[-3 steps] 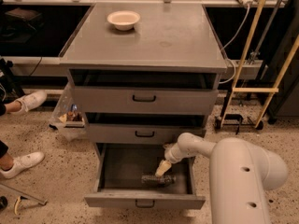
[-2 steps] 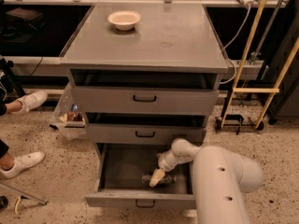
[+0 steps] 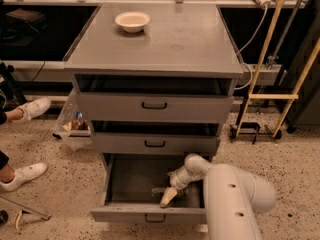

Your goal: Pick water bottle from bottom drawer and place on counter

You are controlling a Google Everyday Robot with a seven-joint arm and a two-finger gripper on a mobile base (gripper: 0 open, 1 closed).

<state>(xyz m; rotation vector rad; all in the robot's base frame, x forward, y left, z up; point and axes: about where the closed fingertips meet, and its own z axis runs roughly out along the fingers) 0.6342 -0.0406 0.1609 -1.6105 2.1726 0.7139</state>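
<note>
The bottom drawer [image 3: 125, 184] is pulled out, and its dark floor shows. My white arm reaches into it from the lower right. The gripper [image 3: 168, 197] has a cream tip and sits low inside the drawer, near the front middle. A small dim clear object, apparently the water bottle [image 3: 157, 189], lies on the drawer floor beneath the gripper's tip. I cannot make out its label or whether the gripper touches it. The grey counter [image 3: 175, 44] on top holds only a cream bowl [image 3: 132, 20] at its back left.
The two upper drawers [image 3: 154, 105] [image 3: 155, 143] stand slightly open. A yellow frame [image 3: 272, 96] and cables stand to the right. A clear bin [image 3: 74, 126] and a person's white shoes [image 3: 31, 109] [image 3: 22, 175] are on the speckled floor to the left.
My arm has swung further into the drawer. The gripper moved left and toward the drawer's front, ending over the small object on the floor.
</note>
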